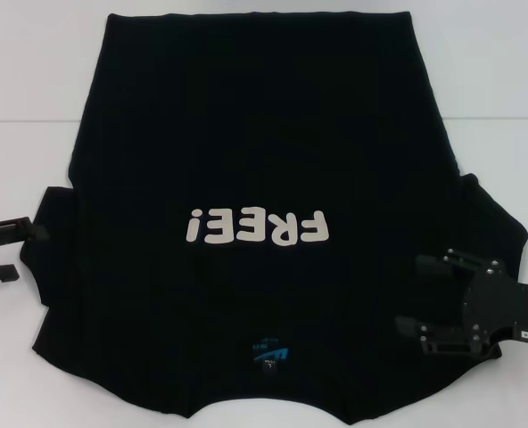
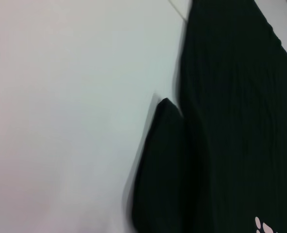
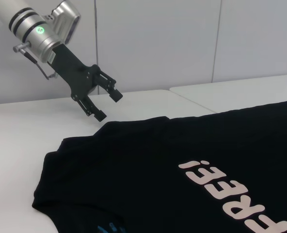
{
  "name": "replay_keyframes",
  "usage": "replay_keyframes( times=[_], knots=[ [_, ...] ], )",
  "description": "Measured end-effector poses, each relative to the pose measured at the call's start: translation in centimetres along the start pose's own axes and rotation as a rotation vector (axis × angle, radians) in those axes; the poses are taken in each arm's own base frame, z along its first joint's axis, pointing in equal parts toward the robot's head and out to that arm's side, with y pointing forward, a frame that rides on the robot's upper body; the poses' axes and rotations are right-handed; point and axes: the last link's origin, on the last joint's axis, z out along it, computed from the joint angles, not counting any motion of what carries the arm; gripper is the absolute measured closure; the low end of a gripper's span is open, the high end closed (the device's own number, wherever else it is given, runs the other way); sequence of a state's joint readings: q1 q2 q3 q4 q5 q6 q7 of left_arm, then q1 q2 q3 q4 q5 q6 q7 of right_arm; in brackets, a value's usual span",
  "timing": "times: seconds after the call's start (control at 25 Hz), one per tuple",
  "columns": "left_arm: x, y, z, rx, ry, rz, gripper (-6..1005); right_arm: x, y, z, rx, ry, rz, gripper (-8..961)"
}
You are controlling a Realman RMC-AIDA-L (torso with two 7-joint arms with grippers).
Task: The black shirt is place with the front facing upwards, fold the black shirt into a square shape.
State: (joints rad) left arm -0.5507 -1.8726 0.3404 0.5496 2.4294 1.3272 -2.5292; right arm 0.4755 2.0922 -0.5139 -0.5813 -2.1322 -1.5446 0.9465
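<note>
The black shirt lies flat on the white table, front up, collar toward me and hem at the far side. Its white "FREE!" lettering reads upside down, and a small blue logo sits near the collar. My left gripper hovers open just off the shirt's left sleeve; the right wrist view shows this gripper above the table, holding nothing. My right gripper stands open over the shirt's right side, below the right sleeve. The left wrist view shows only the shirt, a sleeve and white table.
A seam crosses the white table on both sides of the shirt. Bare table lies to the left and right of the cloth. A pale panelled wall stands beyond the table in the right wrist view.
</note>
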Motion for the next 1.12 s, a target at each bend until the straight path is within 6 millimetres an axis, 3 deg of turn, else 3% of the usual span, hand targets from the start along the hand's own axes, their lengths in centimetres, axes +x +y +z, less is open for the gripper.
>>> replay_keyframes(
  times=[1.12],
  knots=[
    [-0.5, -0.6, 1.2, 0.02, 0.032, -0.022, 79, 0.1, 0.1, 0.1, -0.004, 0.001, 0.006, 13]
  ],
)
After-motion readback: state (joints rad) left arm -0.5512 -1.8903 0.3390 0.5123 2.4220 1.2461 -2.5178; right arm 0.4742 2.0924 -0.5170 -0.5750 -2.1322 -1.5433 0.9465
